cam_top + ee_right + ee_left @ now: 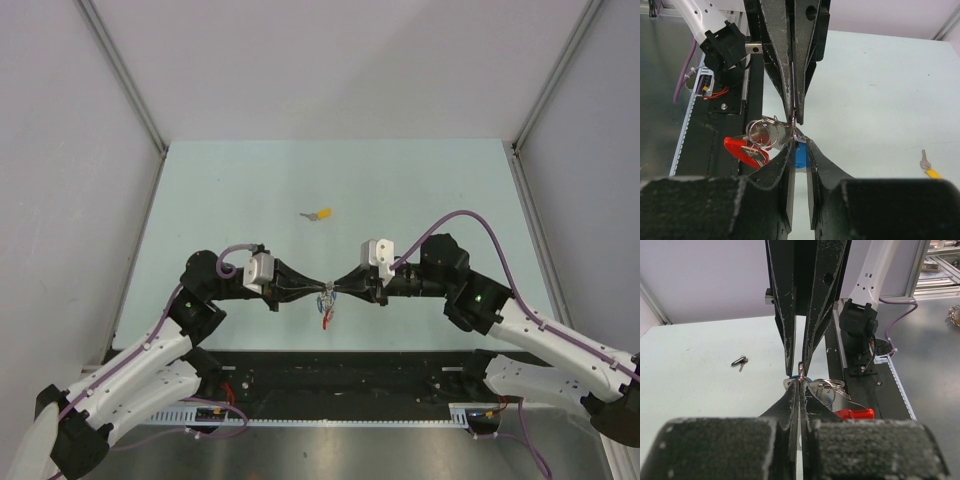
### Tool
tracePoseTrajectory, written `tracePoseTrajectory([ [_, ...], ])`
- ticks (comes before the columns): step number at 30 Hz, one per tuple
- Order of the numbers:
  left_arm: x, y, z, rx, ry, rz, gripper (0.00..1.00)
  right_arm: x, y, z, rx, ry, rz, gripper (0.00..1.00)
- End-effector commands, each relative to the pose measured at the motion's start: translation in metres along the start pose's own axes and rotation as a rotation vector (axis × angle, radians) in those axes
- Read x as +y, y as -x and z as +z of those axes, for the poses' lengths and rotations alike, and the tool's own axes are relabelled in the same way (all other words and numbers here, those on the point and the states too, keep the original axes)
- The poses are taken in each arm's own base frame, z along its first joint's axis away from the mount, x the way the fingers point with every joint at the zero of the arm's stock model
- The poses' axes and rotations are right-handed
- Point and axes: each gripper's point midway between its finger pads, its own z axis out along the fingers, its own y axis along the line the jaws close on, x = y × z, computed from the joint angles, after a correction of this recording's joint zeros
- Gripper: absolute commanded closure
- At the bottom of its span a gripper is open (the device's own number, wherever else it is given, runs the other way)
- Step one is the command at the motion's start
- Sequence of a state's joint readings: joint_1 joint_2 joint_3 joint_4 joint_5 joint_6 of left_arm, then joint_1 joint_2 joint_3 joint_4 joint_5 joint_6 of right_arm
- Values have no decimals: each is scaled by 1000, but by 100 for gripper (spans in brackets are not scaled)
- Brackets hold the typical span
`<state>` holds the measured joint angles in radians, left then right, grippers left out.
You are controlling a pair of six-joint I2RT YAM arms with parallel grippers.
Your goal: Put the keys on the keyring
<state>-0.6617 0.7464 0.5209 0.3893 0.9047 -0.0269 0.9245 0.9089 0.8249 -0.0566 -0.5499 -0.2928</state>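
Observation:
My two grippers meet tip to tip above the table's near edge. The left gripper (318,289) (800,382) is shut on a thin silver piece of the keyring (801,371). The right gripper (338,289) (798,139) is closing on a thin silver piece at the keyring; the blue cap hangs beyond its fingertips. Silver rings (763,132) (829,387) and the red strap (742,149) (856,414) hang beside the tips. The bunch also shows in the top view (326,308). A yellow-capped key (320,214) (928,168) lies apart on the table. It looks dark in the left wrist view (739,361).
The pale green table (420,190) is walled on the left, right and back. A black rail (340,365) with the arm bases and cables runs along its near edge.

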Motion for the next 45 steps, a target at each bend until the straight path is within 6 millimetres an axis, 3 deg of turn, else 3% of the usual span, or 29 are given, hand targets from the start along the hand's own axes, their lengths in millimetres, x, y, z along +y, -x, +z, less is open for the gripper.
tracePoseTrajectory([
  [1, -6, 22, 2, -59, -43, 79, 100, 1, 6, 0, -17, 11, -23, 84],
  [7, -6, 19, 2, -46, -47, 83, 100, 8, 12, -2, -34, 32, -39, 100],
  [13, -3, 12, 2, 10, -52, 126, 100, 16, 20, -1, -50, 26, -74, 100],
  [24, -14, 3, -4, 124, -163, 206, 100, 21, 11, 14, 41, -9, -115, 100],
  [31, -15, -3, -6, 187, -201, 212, 100, 30, 16, 19, 40, -5, -141, 100],
  [45, -28, 7, -5, 105, -255, 223, 100, 29, 15, 20, 54, -34, -136, 100],
])
